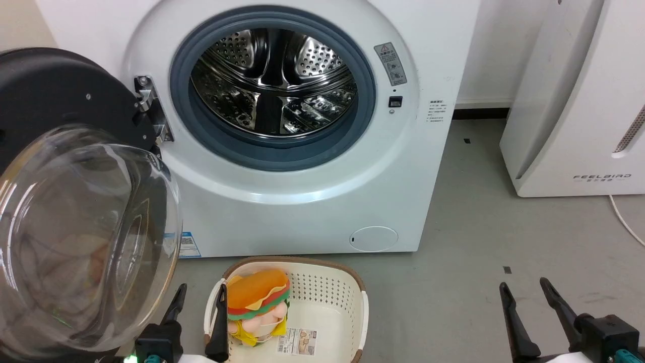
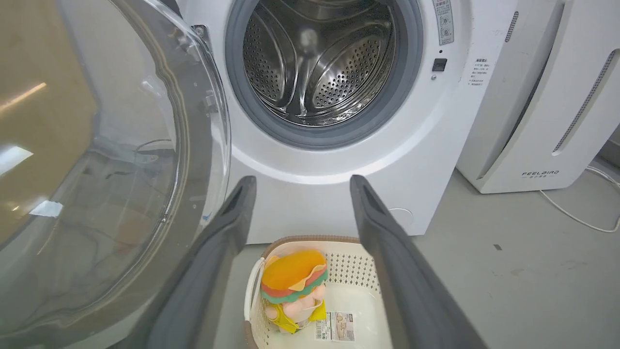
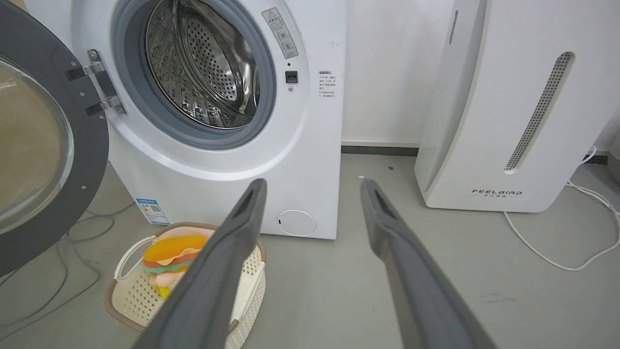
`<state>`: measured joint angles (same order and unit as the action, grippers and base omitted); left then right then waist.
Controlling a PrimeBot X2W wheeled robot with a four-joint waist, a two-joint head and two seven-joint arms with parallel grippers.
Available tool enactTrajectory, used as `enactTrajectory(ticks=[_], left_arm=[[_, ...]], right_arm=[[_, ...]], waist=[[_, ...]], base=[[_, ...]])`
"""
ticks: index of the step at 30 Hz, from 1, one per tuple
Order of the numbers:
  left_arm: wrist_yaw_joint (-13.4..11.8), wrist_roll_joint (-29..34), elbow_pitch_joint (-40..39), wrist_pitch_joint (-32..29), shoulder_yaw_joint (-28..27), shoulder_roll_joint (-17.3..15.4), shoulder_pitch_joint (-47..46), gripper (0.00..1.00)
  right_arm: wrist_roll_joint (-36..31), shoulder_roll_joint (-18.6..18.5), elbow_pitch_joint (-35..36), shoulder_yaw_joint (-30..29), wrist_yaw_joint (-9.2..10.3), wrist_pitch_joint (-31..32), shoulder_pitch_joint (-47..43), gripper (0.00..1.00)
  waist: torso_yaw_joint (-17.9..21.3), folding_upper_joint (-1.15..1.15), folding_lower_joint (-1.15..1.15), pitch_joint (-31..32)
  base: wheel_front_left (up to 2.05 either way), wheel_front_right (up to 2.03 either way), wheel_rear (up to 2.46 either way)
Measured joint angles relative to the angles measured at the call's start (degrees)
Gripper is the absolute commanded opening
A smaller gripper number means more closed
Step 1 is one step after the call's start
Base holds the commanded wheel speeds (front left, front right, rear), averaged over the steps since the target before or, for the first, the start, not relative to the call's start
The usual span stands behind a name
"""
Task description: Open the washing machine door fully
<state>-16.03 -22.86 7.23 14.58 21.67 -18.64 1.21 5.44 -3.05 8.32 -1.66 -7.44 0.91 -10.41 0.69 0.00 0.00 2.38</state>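
The white washing machine [image 1: 302,201] [image 2: 329,194] [image 3: 242,184] faces me with its steel drum [image 1: 274,80] bare inside the grey gasket. Its round black washing machine door [image 1: 45,91] [image 2: 97,169] [image 3: 87,160] stands swung out on the left hinge, the clear glass bowl [image 1: 85,242] bulging toward me. My left gripper [image 1: 200,295] [image 2: 298,186] is open at the lower left, beside the glass bowl and over the basket, holding nothing. My right gripper [image 1: 524,288] [image 3: 312,186] is open at the lower right above bare floor.
A cream basket [image 1: 332,297] [image 2: 358,271] [image 3: 131,291] with a burger-shaped plush toy [image 1: 258,297] sits on the floor before the machine. The white FEELBIRD appliance [image 1: 579,101] [image 3: 508,97] stands to the right, a white cable [image 3: 557,242] trailing beside it. Grey cables [image 3: 72,242] lie under the door.
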Motion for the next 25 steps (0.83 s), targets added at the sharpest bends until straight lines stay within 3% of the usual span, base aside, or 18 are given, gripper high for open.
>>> enactTrajectory(ticks=[5,6,25], left_arm=[[-0.2,-0.1,0.0,0.0,0.1,0.0,0.0,1.0],[-0.1,-0.1,0.0,0.0,0.1,0.0,0.0,0.0],[1.7,2.5,-0.7,-1.9,-2.4,1.8,0.0,0.0]], right_arm=[[0.0,0.0,-0.2,0.1,0.0,0.0,0.0,1.0],[0.0,0.0,-0.3,0.1,0.0,0.0,0.0,0.0],[-0.4,0.0,-1.1,0.3,0.0,0.0,0.5,0.0]], waist=[[-0.8,0.0,0.0,-0.1],[-1.0,0.0,0.0,-0.2],[-0.9,0.0,0.0,-0.5]], base=[[0.0,0.0,0.0],[0.0,0.0,0.0],[0.0,0.0,0.0]])
